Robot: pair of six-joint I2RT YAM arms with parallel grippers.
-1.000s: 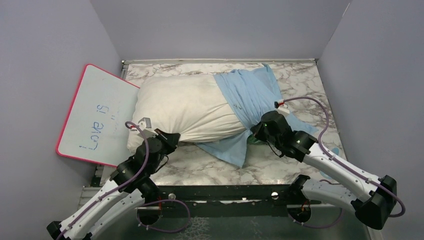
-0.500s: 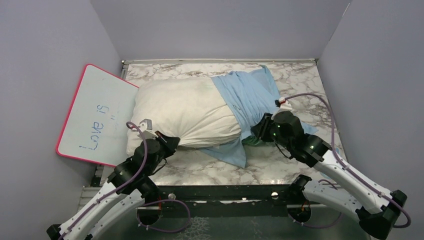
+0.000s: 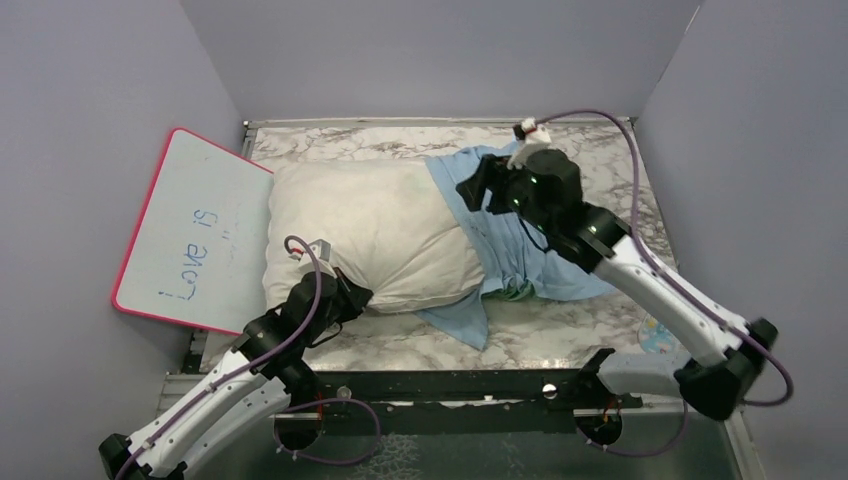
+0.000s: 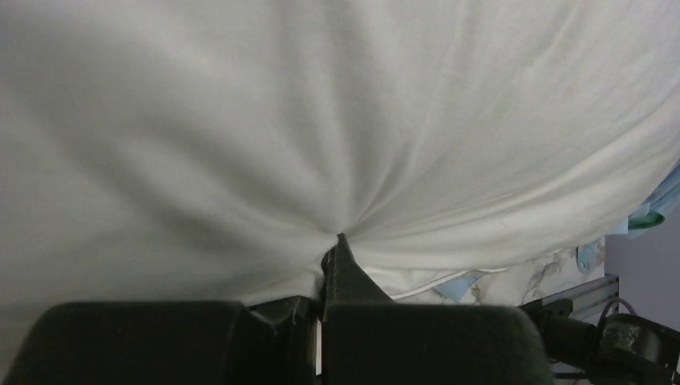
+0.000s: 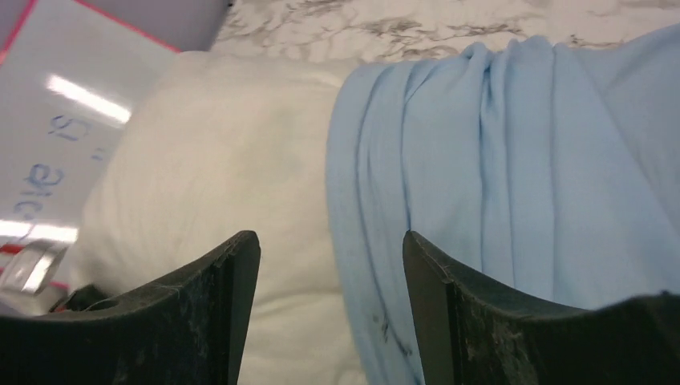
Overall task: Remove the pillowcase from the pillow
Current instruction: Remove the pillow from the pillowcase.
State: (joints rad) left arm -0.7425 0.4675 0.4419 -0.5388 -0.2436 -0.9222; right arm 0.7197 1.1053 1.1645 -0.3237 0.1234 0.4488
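Note:
The cream-white pillow [image 3: 360,235] lies across the marble table, its left part bare. The light blue pillowcase [image 3: 515,225] is bunched over its right end, with a flap trailing toward the front edge. My left gripper [image 3: 350,297] is shut on a pinch of the pillow's [image 4: 321,120] white fabric at its near side; in the left wrist view [image 4: 335,245] the cloth puckers into the closed tips. My right gripper [image 3: 475,190] hovers open above the pillowcase's [image 5: 521,160] left hem, where blue meets the pillow [image 5: 224,160]. Nothing sits between the right gripper's [image 5: 330,241] fingers.
A pink-framed whiteboard [image 3: 195,235] with blue writing leans at the table's left side, touching the pillow's end. Grey walls close in the left, back and right. A small patterned round thing [image 3: 655,335] lies near the front right corner.
My right gripper let go of the pillowcase near the front, opened, and swung up and back over the hem. The pillowcase slid slightly toward the front. The left gripper stayed shut, shifting a little right.

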